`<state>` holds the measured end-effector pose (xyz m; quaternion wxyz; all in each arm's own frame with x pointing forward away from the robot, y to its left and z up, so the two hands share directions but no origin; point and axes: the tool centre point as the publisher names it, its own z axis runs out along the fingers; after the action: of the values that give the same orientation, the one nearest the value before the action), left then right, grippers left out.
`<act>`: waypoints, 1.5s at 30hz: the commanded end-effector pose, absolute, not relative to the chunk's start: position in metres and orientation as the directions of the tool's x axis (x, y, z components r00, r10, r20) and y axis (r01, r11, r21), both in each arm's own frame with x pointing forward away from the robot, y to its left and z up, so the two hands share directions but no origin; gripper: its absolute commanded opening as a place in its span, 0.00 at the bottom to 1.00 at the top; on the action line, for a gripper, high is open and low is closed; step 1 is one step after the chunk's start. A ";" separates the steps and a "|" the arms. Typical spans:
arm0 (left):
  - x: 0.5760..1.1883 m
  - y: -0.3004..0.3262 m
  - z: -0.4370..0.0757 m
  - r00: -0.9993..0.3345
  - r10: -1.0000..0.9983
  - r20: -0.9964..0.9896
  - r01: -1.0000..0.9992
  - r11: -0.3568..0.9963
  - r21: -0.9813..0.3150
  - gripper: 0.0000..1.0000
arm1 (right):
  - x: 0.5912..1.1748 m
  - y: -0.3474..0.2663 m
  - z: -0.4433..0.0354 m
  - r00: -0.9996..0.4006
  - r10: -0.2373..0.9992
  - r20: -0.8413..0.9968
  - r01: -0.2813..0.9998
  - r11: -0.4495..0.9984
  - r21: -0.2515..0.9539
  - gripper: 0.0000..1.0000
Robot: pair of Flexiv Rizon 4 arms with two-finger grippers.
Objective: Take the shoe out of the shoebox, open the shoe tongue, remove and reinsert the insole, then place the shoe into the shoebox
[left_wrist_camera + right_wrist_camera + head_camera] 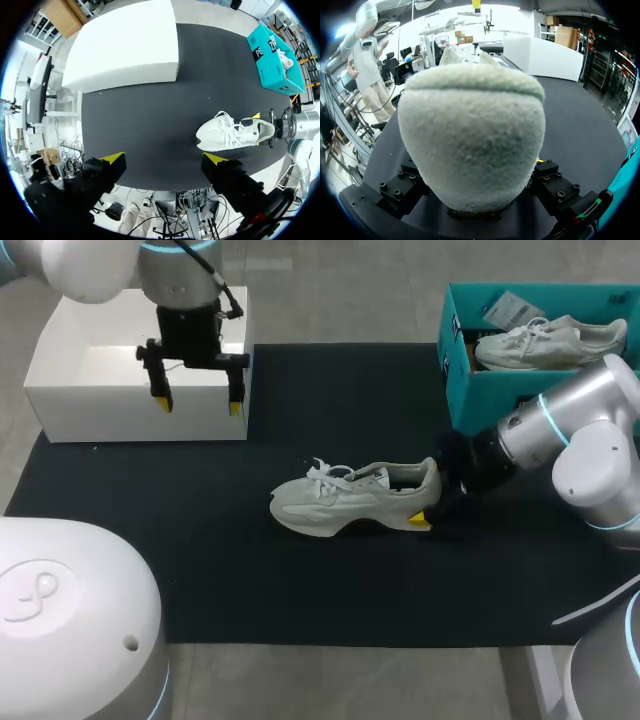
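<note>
Right fingers (551,186): one on each side of the shoe (350,500) heel, pressed in. My right gripper (430,492) has the heel clamped, I think. The far finger is hidden behind the heel in the head view, so I'm judging contact there from the wrist view only. The near yellow tip sits at the sole edge.

The shoe is out of the teal shoebox (500,395). It stands sole-down on the black mat (300,580), near the shoebox's front corner, heel toward it, toe pointing away, laces lying loose on top. A second pale shoe (550,340) lies inside the shoebox.

Left fingers (162,398): spread wide, nothing between them. My left gripper (199,402) hangs well apart from the shoebox, at the mat's opposite end, over the front wall of a white box (130,405).
</note>
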<state>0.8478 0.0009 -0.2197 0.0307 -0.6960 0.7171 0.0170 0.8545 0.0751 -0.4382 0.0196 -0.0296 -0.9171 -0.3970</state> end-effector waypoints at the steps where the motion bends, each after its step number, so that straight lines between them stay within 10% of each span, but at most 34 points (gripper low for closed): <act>1: 0.835 -0.038 -0.231 -0.066 -0.993 -0.096 -0.995 0.073 -0.074 1.00 | 0.857 0.079 -0.444 -0.997 0.039 0.059 0.070 0.683 0.727 0.00; 45: 0.850 -0.250 -0.332 -0.213 -0.976 -0.042 -0.971 0.216 -0.099 1.00 | 0.857 0.079 -0.444 -0.997 0.039 0.059 0.070 0.683 0.727 0.00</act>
<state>0.8498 -0.2446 -0.3248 0.0447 -0.6240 0.7798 -0.0248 0.8546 0.0753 -0.4380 0.0198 -0.0295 -0.9172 -0.3968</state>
